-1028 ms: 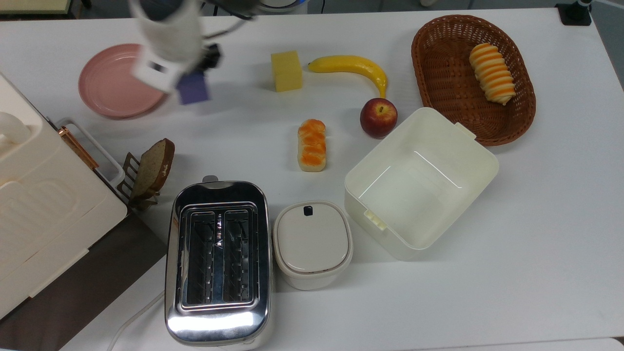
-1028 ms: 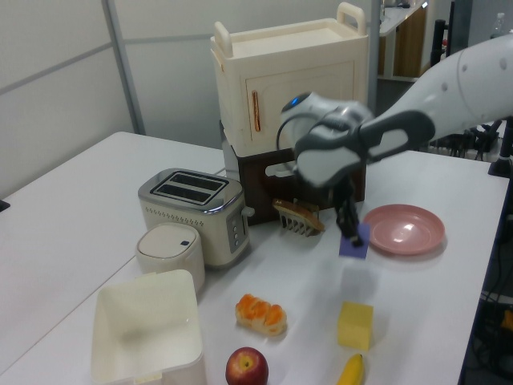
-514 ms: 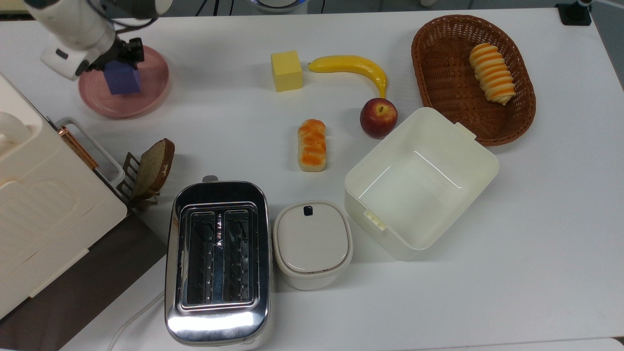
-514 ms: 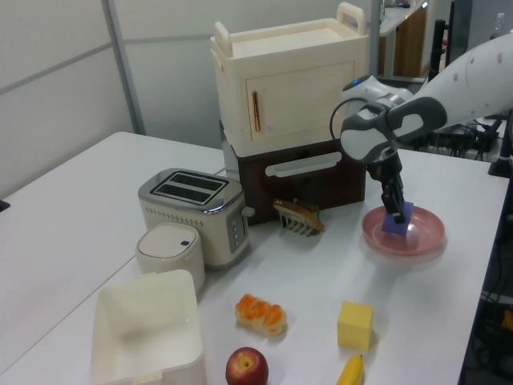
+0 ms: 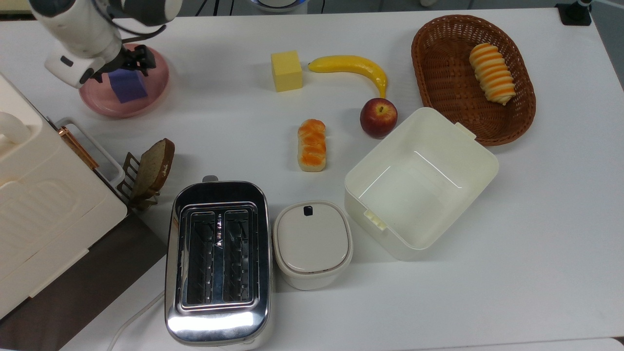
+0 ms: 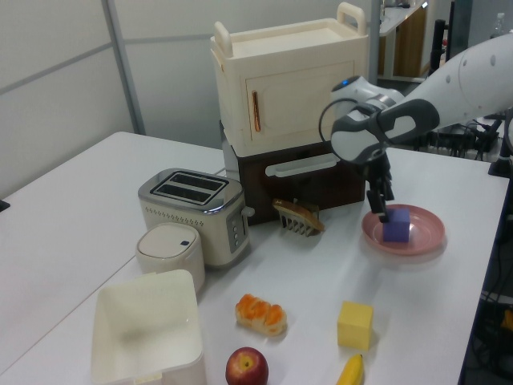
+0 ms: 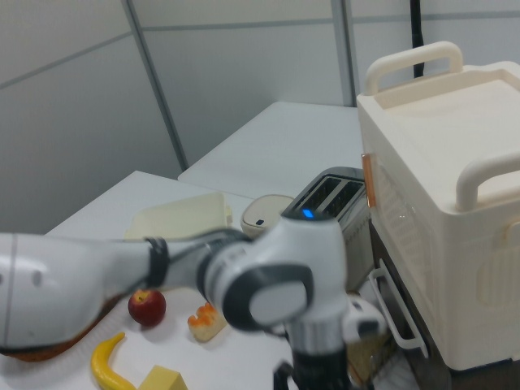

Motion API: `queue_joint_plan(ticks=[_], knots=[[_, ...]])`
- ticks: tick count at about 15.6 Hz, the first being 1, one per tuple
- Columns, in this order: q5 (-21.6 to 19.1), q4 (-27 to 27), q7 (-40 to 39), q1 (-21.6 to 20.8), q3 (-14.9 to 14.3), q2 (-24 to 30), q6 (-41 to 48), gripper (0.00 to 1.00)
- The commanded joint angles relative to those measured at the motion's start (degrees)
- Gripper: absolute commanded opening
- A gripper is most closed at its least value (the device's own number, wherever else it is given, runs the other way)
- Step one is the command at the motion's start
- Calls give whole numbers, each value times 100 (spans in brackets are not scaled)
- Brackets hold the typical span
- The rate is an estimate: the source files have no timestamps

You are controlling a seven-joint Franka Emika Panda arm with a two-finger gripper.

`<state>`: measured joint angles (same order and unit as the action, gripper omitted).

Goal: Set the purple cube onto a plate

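The purple cube (image 5: 128, 86) rests flat on the pink plate (image 5: 157, 78) at the top view's upper left. The left view has the cube (image 6: 396, 226) sitting in the plate (image 6: 426, 230), near its side toward the cabinet. My gripper (image 5: 125, 65) hangs just above the cube, open, its dark fingers (image 5: 145, 54) spread wider than the cube and clear of its sides. In the left view the gripper (image 6: 381, 204) points down, with its tips at the cube's top edge. The right view has the white arm (image 7: 268, 292) close in front.
A yellow cube (image 5: 286, 71), a banana (image 5: 351, 65), an apple (image 5: 378, 117) and a bread roll (image 5: 311, 145) lie mid-table. A wicker basket (image 5: 517, 117), a cream box (image 5: 480, 163), a toaster (image 5: 217, 263) and a lidded pot (image 5: 312, 243) stand around. The cream cabinet (image 5: 39, 195) and a toast rack (image 5: 151, 168) sit below the plate.
The gripper carried the purple cube leftward in the top view onto the plate. It has since let go and risen slightly, leaving the cube resting there.
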<state>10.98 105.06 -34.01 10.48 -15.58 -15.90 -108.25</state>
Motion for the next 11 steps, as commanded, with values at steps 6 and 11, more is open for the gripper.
queue_joint_plan(ticks=[6,11], knots=[[-386,-565,2799,-827,925,1184,946,100],[-500,-583,3989,-1522,750,1572,1288,100]])
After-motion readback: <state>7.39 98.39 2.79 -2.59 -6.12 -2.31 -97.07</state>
